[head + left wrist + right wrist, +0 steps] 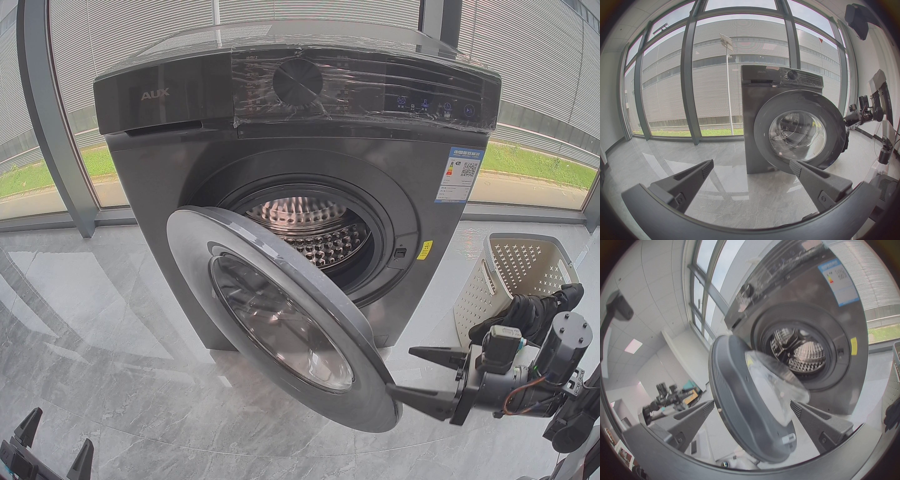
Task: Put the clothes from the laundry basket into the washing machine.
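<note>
Right hand [401, 370] spread astride the open door [281, 319] rim; left hand [59, 431] spread, well apart; clothes [531, 312] in basket [494, 281].

Grey washing machine [156, 181], white basket [484, 282], black clothes [528, 314]

The washing machine [300, 156] stands on the floor [112, 325] before the windows [544, 81], its door [281, 319] swung outward. To its right sits the laundry basket [500, 275], with clothes [531, 312] over its near rim. The door's free edge lies between the right pincer [403, 372]'s spread fingers.
</note>
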### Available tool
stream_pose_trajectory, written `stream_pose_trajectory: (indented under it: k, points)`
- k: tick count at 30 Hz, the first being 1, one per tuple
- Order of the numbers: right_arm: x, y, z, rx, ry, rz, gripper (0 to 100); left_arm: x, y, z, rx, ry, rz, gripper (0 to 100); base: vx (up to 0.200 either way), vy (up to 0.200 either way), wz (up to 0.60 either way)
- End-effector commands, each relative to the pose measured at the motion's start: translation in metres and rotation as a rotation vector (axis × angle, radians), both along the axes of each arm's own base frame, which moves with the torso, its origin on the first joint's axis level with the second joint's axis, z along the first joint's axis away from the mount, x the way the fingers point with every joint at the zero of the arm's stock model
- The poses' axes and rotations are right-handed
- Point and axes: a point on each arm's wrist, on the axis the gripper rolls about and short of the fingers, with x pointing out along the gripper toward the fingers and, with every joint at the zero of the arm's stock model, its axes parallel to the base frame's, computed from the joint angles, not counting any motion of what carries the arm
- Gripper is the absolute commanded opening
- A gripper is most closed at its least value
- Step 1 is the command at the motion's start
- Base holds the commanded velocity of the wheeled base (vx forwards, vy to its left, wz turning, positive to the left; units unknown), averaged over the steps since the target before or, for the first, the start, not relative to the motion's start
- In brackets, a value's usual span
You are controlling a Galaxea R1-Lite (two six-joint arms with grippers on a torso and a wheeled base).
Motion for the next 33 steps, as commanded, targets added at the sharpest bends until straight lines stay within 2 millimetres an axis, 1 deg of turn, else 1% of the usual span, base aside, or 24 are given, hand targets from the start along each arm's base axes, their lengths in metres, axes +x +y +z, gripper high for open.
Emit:
stream_pose_trajectory:
  k: [1, 3, 5, 7, 8, 13, 15, 20, 24, 26, 33]
  points:
    - [0.014, -0.008, 0.032, 0.119, -0.096, -0.105, 100, 0.0, 0.0, -0.005, 0.0, 0.0, 0.0, 100, 0.0, 0.0, 0.0]
    - [0.025, -0.016, 0.033, 0.12, -0.105, -0.196, 100, 0.0, 0.0, -0.005, 0.0, 0.0, 0.0, 100, 0.0, 0.0, 0.0]
    - [0.044, -0.022, 0.018, 0.081, -0.061, -0.286, 100, 0.0, 0.0, -0.005, 0.0, 0.0, 0.0, 100, 0.0, 0.0, 0.0]
    - [0.055, -0.025, 0.007, 0.051, -0.035, -0.341, 100, 0.0, 0.0, -0.005, 0.0, 0.0, 0.0, 100, 0.0, 0.0, 0.0]
    - [0.061, -0.027, -0.003, 0.018, -0.015, -0.386, 100, 0.0, 0.0, -0.005, 0.0, -0.002, 0.0, 100, 0.0, 0.0, 0.0]
    - [0.077, -0.02, -0.023, -0.048, 0.012, -0.491, 100, 0.0, 0.0, -0.005, 0.0, 0.0, 0.0, 100, 0.0, 0.0, 0.0]
    - [0.08, -0.016, -0.027, -0.063, 0.017, -0.523, 100, 0.0, 0.0, -0.005, 0.0, 0.0, 0.0, 100, 0.0, 0.0, 0.0]
    - [0.086, -0.011, -0.041, -0.102, 0.042, -0.569, 100, 0.0, 0.0, -0.005, 0.001, 0.0, 0.0, 100, 0.0, 0.0, 0.0]
    - [0.086, -0.006, -0.042, -0.101, 0.042, -0.555, 100, 0.0, 0.0, -0.005, 0.001, 0.0, 0.0, 100, 0.0, 0.0, 0.0]
    - [0.084, -0.002, -0.042, -0.101, 0.041, -0.541, 100, 0.0, 0.0, -0.005, 0.003, -0.002, 0.0, 100, 0.0, 0.0, 0.0]
    - [0.066, 0.025, -0.043, -0.116, 0.037, -0.475, 100, 0.0, 0.0, -0.005, 0.006, -0.001, 0.0, 100, 0.0, 0.0, 0.0]
